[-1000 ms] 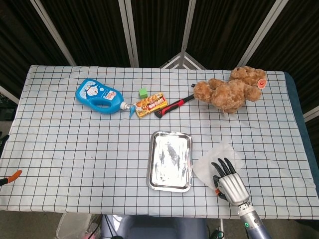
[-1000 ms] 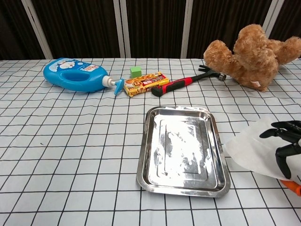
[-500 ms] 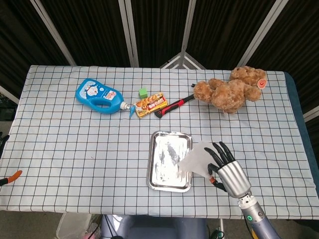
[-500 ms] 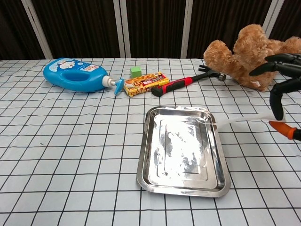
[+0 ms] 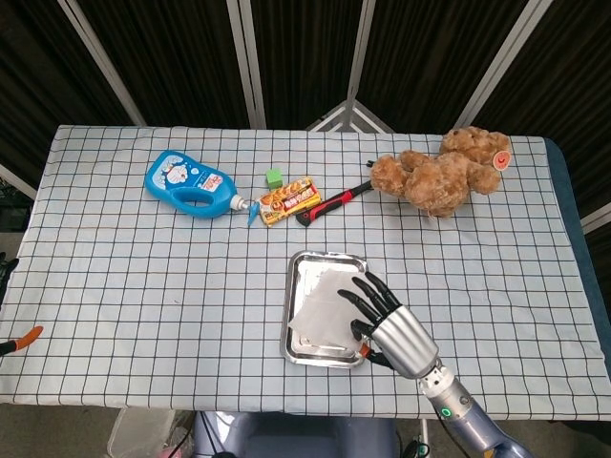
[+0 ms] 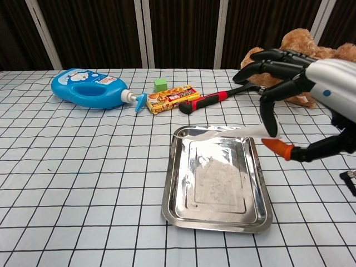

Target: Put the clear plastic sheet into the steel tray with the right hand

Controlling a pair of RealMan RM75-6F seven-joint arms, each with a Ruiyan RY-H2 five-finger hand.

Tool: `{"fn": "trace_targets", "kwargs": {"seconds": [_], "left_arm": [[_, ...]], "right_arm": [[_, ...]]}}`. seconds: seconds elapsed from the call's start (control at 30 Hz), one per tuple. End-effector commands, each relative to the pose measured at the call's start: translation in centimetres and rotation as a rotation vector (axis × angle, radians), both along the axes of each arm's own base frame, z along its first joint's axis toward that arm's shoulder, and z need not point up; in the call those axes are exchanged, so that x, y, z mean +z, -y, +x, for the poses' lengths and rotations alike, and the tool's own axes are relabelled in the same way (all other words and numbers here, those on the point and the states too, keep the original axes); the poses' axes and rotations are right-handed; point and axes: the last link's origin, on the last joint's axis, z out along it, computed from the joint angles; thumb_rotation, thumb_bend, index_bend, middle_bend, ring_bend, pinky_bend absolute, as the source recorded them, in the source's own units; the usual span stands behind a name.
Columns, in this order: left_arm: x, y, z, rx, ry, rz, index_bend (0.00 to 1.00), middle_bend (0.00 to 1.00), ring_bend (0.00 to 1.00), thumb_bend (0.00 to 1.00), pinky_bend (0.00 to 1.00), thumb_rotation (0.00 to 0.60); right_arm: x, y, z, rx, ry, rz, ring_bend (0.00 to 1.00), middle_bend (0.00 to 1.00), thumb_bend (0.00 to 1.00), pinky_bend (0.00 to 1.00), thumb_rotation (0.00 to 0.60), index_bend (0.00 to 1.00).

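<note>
The steel tray point(image 5: 296, 275) point(image 6: 172, 203) lies on the checked cloth near the front middle of the table. My right hand point(image 5: 389, 324) point(image 6: 289, 69) hovers over the tray's right side and pinches the clear plastic sheet point(image 5: 320, 305) point(image 6: 222, 134) by one edge. The sheet hangs over the tray's inside, and its far edge is well above the tray floor. The other fingers are spread. My left hand is at the left edge of the head view.
At the back of the table lie a blue bottle point(image 5: 186, 181) point(image 6: 89, 89), a green cube point(image 5: 274, 176), a snack packet point(image 5: 286, 198), a red-handled hammer point(image 5: 329, 202) and a brown teddy bear point(image 5: 439, 176). My left hand's orange fingertip shows at the left edge.
My right hand has carried the sheet leftward from the cloth right of the tray to above the tray. The sheet now covers much of the tray's inside.
</note>
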Motion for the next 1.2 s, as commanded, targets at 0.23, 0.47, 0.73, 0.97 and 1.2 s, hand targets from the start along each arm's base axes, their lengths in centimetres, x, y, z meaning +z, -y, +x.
{"fn": "trace_targets", "kwargs": {"seconds": [0.23,0.47,0.73,0.97,1.2], "left_arm": [[-0.1,0.1,0.1,-0.004,0.003,-0.006,0.0,0.0,0.0,0.0,0.0,0.6],[0.0,0.0,0.0,0.003,0.006,-0.003,0.0,0.0,0.0,0.0,0.0,0.6],[0.0,-0.1,-0.1,0.011,0.008,0.0,0.0,0.0,0.0,0.0,0.0,0.6],[0.0,-0.1,-0.2,0.02,0.011,0.0,0.0,0.0,0.0,0.0,0.0,0.6],[0.0,-0.2,-0.2,0.025,0.01,0.002,0.0,0.0,0.0,0.0,0.0,0.6]], "right_arm": [[-3.4,-0.1,-2.3,-0.032,-0.061,0.105,0.0,0.2,0.47,0.0,0.6,0.7],[-5.1,0.5,-1.5,0.027,-0.01,0.15,0.0,0.2,0.47,0.0,0.6,0.7],[-6.9,1.5,-0.2,0.091,0.012,0.186,0.0,0.2,0.47,0.0,0.6,0.7],[-7.4,2.7,-0.2,0.123,-0.001,0.181,0.0,0.2,0.47,0.0,0.6,0.7],[-7.7,3.6,-1.5,0.111,-0.024,0.185,0.0,0.2,0.47,0.0,0.6,0.7]]}}
